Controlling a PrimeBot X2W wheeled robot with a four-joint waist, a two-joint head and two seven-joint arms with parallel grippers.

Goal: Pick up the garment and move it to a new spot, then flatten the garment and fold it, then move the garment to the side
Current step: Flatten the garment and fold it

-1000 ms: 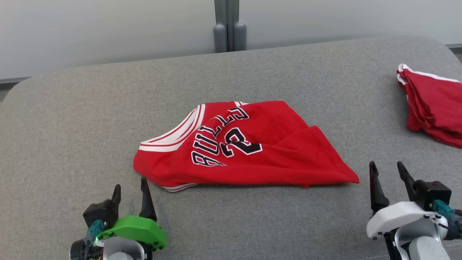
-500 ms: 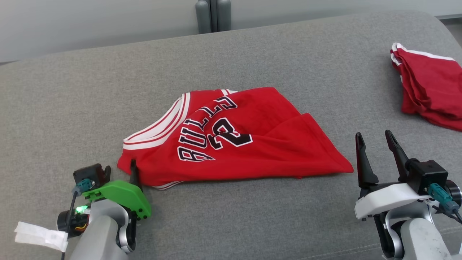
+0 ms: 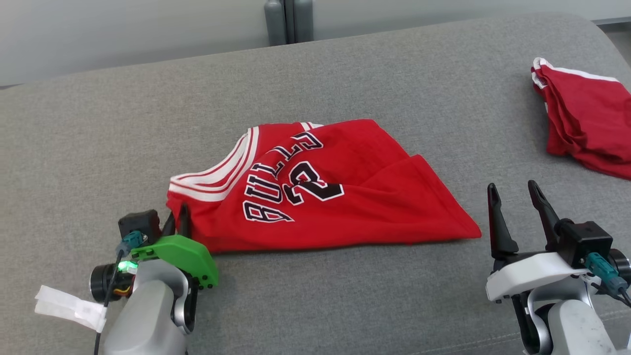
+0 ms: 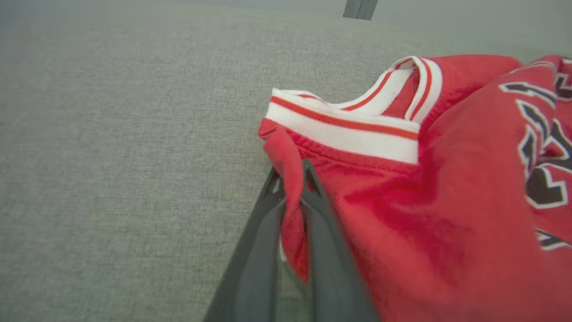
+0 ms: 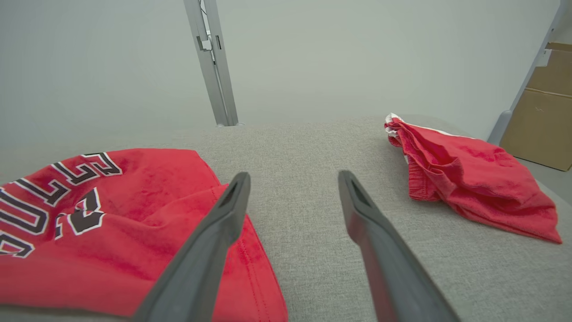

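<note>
Here, left end effector (image 3: pixel 176 217) pinches jersey (image 3: pixel 345 197) corner — tightly.

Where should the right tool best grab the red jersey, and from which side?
The jersey's pointed hem corner, from the robot's right, low along the cushion: it lies flat, pointing at the open right tool, opposite the left tool's pinch.

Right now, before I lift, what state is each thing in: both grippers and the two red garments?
left gripper: shut, fingers pinching the jersey's near-left corner below the striped trim.
right gripper: open, nothing between its fingers, just off the jersey's right corner.
jersey: crumpled, folded over itself, lying on the grey cushion, not flattened.
second red garment: bunched at the far right, untouched.
</note>
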